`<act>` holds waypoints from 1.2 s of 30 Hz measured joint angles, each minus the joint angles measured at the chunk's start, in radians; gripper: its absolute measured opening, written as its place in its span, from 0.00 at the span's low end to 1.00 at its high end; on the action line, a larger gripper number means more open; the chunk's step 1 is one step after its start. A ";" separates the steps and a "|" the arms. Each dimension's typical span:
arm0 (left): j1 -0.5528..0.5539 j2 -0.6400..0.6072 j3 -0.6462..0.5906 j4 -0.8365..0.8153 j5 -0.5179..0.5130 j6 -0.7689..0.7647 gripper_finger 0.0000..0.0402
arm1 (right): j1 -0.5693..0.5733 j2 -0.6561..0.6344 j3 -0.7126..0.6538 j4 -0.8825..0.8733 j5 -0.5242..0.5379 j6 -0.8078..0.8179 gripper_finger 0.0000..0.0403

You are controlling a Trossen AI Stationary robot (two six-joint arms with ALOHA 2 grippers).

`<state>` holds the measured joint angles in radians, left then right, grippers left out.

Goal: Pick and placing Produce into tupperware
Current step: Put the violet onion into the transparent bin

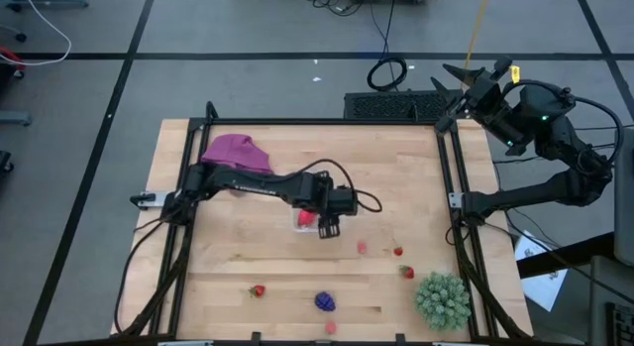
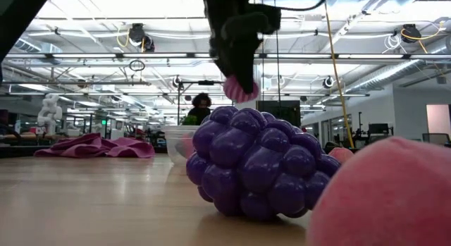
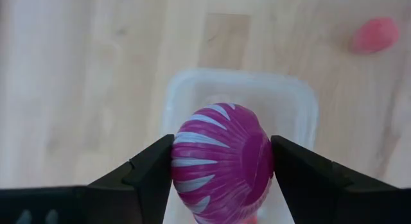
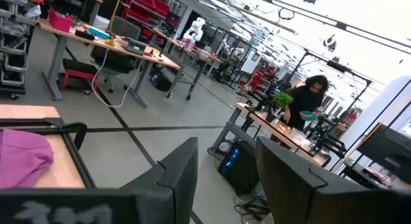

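Left wrist view – left gripper (image 3: 221, 161) clamps magenta fruit (image 3: 221, 161) over tupperware (image 3: 302, 99) | tub floor hidden | right gripper (image 4: 226, 166) parted.

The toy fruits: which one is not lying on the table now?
The magenta fruit with pale stripes: the left gripper holds it above the tupperware. The strawberries and the purple berry lie on the wood.

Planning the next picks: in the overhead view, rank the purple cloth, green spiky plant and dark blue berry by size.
1. purple cloth, partly hidden under the left arm
2. green spiky plant, only slightly smaller
3. dark blue berry, clearly smallest
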<state>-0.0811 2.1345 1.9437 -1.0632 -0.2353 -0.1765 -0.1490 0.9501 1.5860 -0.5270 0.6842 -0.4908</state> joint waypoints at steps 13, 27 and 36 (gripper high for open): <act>0.011 0.002 -0.132 0.160 0.026 0.038 0.60 | 0.000 0.000 0.000 0.000 0.000 -0.020 0.37; 0.030 0.004 -0.189 0.205 0.040 0.033 0.60 | 0.000 0.000 0.000 0.000 0.000 -0.019 0.37; 0.026 0.004 -0.189 0.205 0.041 0.017 0.60 | 0.000 0.000 0.000 0.000 0.000 -0.019 0.37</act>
<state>-0.0554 2.1384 1.7546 -0.8583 -0.1938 -0.1596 -0.1486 0.9501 1.5860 -0.5274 0.6842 -0.5098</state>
